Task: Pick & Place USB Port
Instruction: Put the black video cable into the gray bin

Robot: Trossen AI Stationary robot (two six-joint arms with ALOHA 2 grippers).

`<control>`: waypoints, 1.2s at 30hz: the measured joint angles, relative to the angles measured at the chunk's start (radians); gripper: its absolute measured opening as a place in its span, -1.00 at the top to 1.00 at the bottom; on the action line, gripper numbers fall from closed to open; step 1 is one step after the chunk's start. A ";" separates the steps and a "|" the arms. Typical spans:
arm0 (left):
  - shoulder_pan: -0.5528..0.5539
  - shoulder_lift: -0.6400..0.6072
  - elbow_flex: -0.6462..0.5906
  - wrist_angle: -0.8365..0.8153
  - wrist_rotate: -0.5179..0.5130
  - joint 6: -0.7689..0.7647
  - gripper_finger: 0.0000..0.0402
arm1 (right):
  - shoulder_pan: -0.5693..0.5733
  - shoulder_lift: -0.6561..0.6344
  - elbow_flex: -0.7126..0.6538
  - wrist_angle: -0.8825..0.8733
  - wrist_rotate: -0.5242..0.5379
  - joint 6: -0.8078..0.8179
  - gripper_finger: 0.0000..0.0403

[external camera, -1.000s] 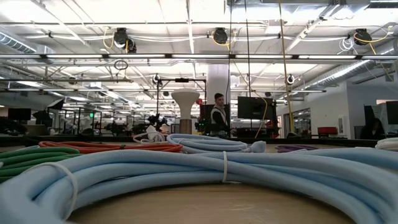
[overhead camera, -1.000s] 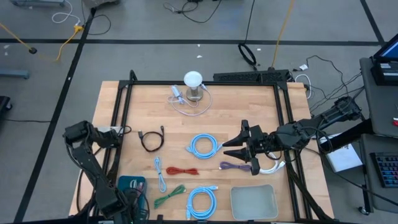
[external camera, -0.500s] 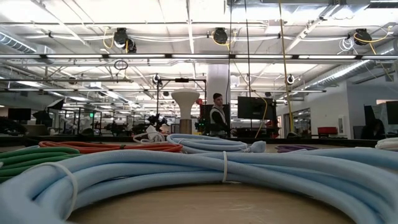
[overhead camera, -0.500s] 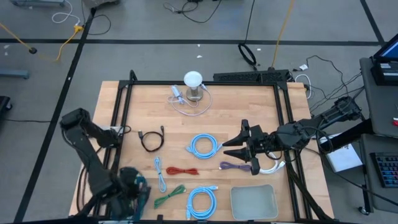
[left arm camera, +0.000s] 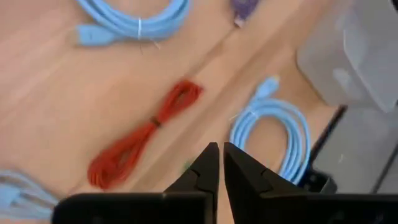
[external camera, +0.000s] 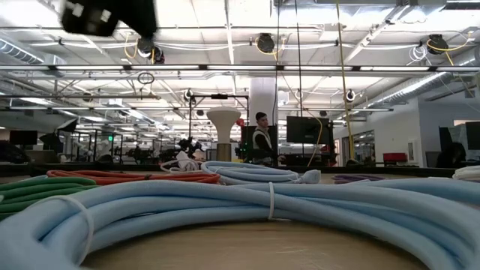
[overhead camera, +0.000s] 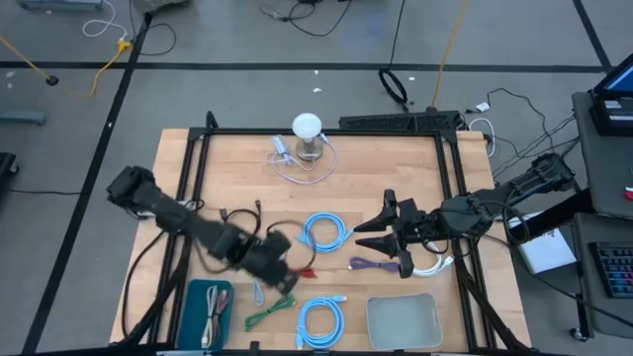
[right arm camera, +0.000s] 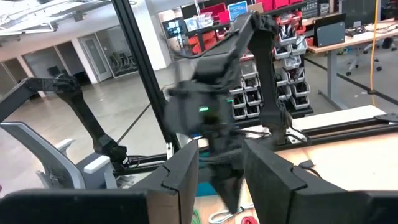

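Note:
Several coiled cables lie flat on the wooden table. My left gripper (overhead camera: 285, 273) (left arm camera: 221, 157) hangs shut and empty over the red cable (overhead camera: 297, 271) (left arm camera: 144, 135), with a light blue coil (overhead camera: 321, 321) (left arm camera: 273, 132) toward the near edge. My right gripper (overhead camera: 370, 241) (right arm camera: 221, 169) is open and holds nothing. It hovers between the other light blue coil (overhead camera: 324, 232) and the purple cable (overhead camera: 374, 263). In the low view only part of the left arm (external camera: 105, 15) shows.
A grey tray (overhead camera: 404, 321) sits at the near edge and a teal bin (overhead camera: 206, 309) with cables at the near left. A black coil (overhead camera: 240, 223), a green cable (overhead camera: 269, 312), a white cable (overhead camera: 431, 265) and a white stand (overhead camera: 308, 133) share the table. A person (external camera: 263, 139) stands in the room behind.
My left arm has swung fast from over the teal bin at the near left corner toward the table's right and far side, and its gripper now hangs over the red cable. It has come into the low view at the upper left.

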 joint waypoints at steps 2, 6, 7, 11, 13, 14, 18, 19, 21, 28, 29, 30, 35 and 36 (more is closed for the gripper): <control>0.045 0.000 -0.002 0.009 0.007 0.045 0.95 | 0.000 0.000 0.000 -0.020 -0.003 0.012 0.42; 0.074 -0.027 -0.002 0.099 -0.086 0.154 0.96 | 0.000 0.000 0.000 -0.120 -0.025 0.023 0.42; 0.075 -0.035 -0.002 0.106 -0.106 0.172 0.95 | 0.000 0.000 0.000 -0.164 -0.032 0.015 0.42; 0.094 -0.058 -0.001 0.094 -0.154 0.210 0.98 | 0.000 0.002 0.000 -0.490 0.005 -0.014 0.42; 0.107 -0.068 -0.001 0.090 -0.146 0.228 0.98 | -0.010 0.009 -0.020 -0.611 0.056 0.002 0.42; 0.111 -0.069 0.000 0.085 -0.134 0.236 0.97 | -0.018 0.010 -0.044 -0.638 0.077 0.003 0.42; 0.136 -0.067 0.000 0.087 -0.061 0.288 0.88 | -0.063 0.013 -0.181 -0.560 0.079 -0.009 0.42; 0.141 -0.068 0.000 0.090 -0.043 0.307 0.86 | -0.075 0.012 -0.222 -0.503 0.077 -0.008 0.42; 0.154 -0.068 0.000 0.091 -0.019 0.341 0.83 | -0.102 0.015 -0.308 -0.376 0.049 -0.009 0.42; 0.172 -0.068 0.000 0.040 0.024 0.429 0.79 | -0.205 0.112 -0.441 -0.139 -0.089 -0.001 0.34; 0.170 -0.068 0.000 0.031 0.029 0.438 0.79 | -0.214 0.133 -0.442 -0.139 -0.103 -0.003 0.31; 0.167 -0.068 0.000 0.024 0.029 0.445 0.79 | -0.221 0.151 -0.442 -0.129 -0.124 -0.008 0.28; 0.151 -0.068 0.000 -0.007 0.013 0.503 0.79 | -0.232 0.205 -0.402 -0.265 -0.169 0.011 0.17; 0.147 -0.068 0.000 -0.021 0.012 0.514 0.79 | -0.231 0.207 -0.386 -0.352 -0.172 0.043 0.15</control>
